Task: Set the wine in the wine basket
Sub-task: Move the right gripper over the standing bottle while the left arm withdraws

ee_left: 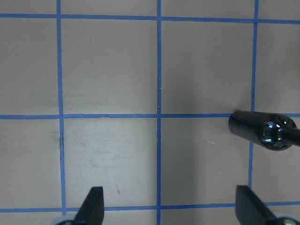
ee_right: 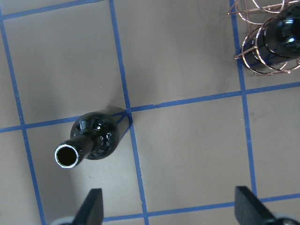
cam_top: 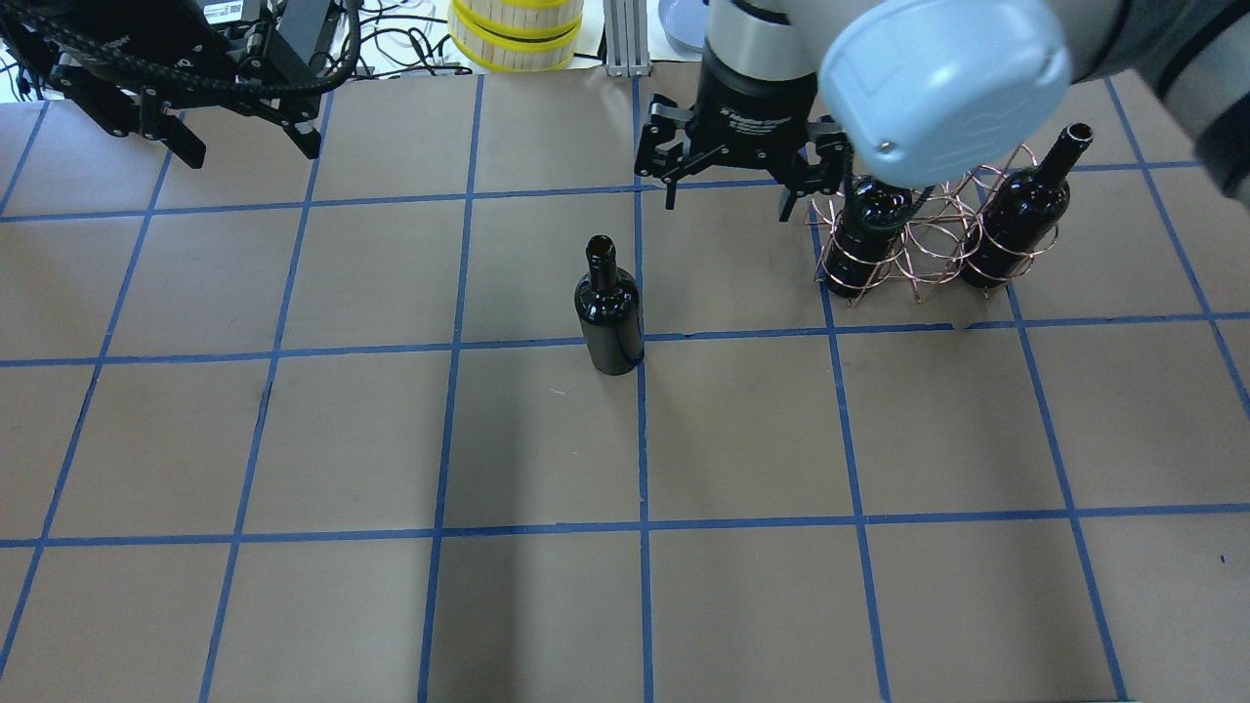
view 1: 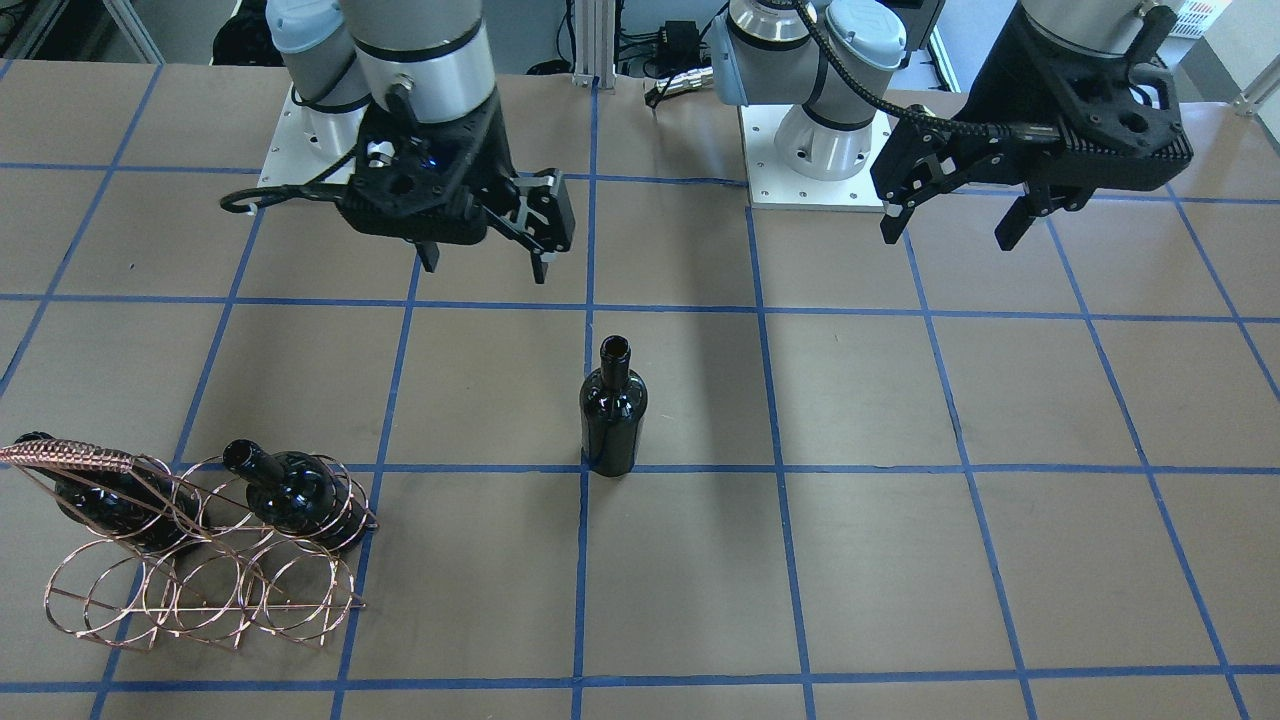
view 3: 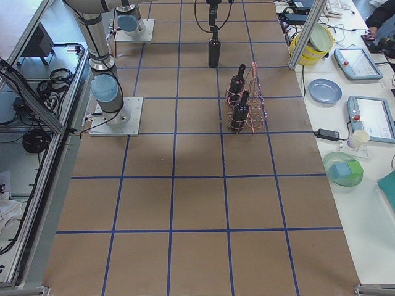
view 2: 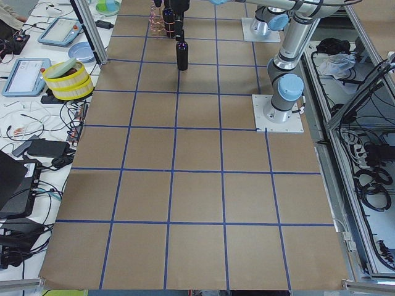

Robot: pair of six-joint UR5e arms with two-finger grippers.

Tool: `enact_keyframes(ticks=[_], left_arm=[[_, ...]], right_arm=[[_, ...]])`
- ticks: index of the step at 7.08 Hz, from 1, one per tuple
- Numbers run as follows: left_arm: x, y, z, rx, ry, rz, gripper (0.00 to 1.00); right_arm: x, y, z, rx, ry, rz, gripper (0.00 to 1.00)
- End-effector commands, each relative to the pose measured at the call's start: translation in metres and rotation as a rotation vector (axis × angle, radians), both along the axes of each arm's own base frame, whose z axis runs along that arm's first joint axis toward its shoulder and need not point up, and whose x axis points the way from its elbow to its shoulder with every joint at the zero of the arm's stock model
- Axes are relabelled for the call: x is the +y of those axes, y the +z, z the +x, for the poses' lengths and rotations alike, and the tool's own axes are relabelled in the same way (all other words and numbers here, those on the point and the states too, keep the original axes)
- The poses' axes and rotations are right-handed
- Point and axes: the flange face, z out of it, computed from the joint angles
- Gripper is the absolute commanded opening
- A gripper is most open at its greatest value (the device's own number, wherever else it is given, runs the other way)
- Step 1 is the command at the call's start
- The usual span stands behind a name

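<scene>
The wine (view 1: 612, 415) is a glossy black bottle with an open mouth. It stands upright and alone near the table's middle; it also shows in the overhead view (cam_top: 610, 312) and the right wrist view (ee_right: 96, 138). The copper wire wine basket (view 1: 75, 458) (cam_top: 933, 239) holds two like bottles (view 1: 295, 495) (view 1: 100, 500). My right gripper (view 1: 486, 270) (cam_top: 728, 208) is open and empty, hovering between the wine and the basket. My left gripper (view 1: 946, 240) (cam_top: 252, 156) is open and empty, high and well off to the wine's side; the wine's neck (ee_left: 265, 131) shows in its wrist view.
The table is brown with a blue tape grid. The arm bases (view 1: 815, 150) stand at the robot's edge. A yellow-rimmed round container (cam_top: 516, 29) sits off the far table edge. Tablets and dishes lie on side benches (view 3: 324, 91).
</scene>
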Motion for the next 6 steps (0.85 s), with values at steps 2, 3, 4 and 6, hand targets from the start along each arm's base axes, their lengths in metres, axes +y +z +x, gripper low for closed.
enact_keyframes(ticks=[2,3,4,6], left_arm=[[0.0,-0.005,-0.003,0.004,-0.013,0.016,0.99],[-0.002,-0.017,-0.005,0.005,-0.03,0.041,0.98],[-0.002,-0.022,-0.005,0.005,-0.029,0.044,0.98],[-0.002,-0.024,-0.004,0.005,-0.027,0.044,0.99]], right_arm=[[-0.008,-0.038,0.075,0.034,-0.032,-0.053,1.0],[-0.008,-0.039,0.076,0.043,-0.024,-0.057,1.0],[-0.009,-0.044,0.077,0.038,-0.02,-0.047,1.0],[-0.014,-0.056,0.079,0.043,-0.028,-0.035,1.0]])
